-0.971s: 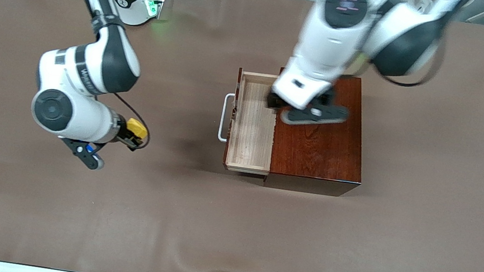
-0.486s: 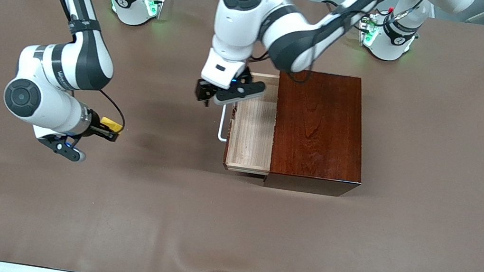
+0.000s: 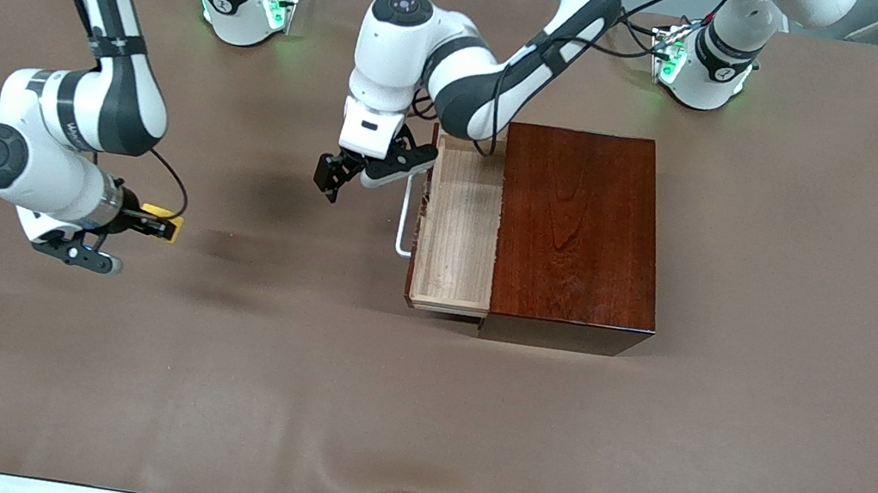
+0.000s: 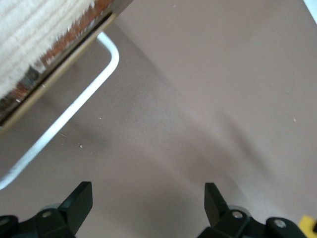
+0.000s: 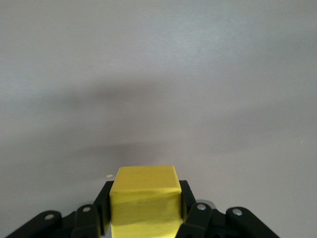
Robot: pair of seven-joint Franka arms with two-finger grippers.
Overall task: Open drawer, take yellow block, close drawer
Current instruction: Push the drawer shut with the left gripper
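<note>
Toward the right arm's end of the table, my right gripper (image 3: 150, 225) hangs over bare brown table (image 3: 413, 417), well apart from the wooden box (image 3: 580, 233). Its fingers are clamped on the yellow block (image 3: 165, 226), which sits squarely between them, up off the surface. In the right wrist view the yellow block (image 5: 145, 201) fills the gap between my two black fingers (image 5: 190, 220), its plain top face level and its front face toward the camera, with only brown covering under it.

My left gripper (image 3: 334, 179) is over the table just beside the drawer's white handle (image 3: 406, 214), on the side toward the right arm's end. Its fingers stand wide apart with nothing between them; in the left wrist view the two black fingertips (image 4: 79, 201) frame a broad stretch of bare table. That same view shows the white handle (image 4: 74, 106) curving out from the drawer front, apart from my fingers, not touched.

The drawer (image 3: 459, 228) stands pulled out of the dark reddish-brown box toward the right arm's end of the table. Its pale wood tray is open to the camera and I see only its grained floor. The box itself sits about midway along the table, its glossy top catching the light, nearer the arms' bases than the front camera. My left arm reaches from its base across the box's far edge to get where it is.
</note>
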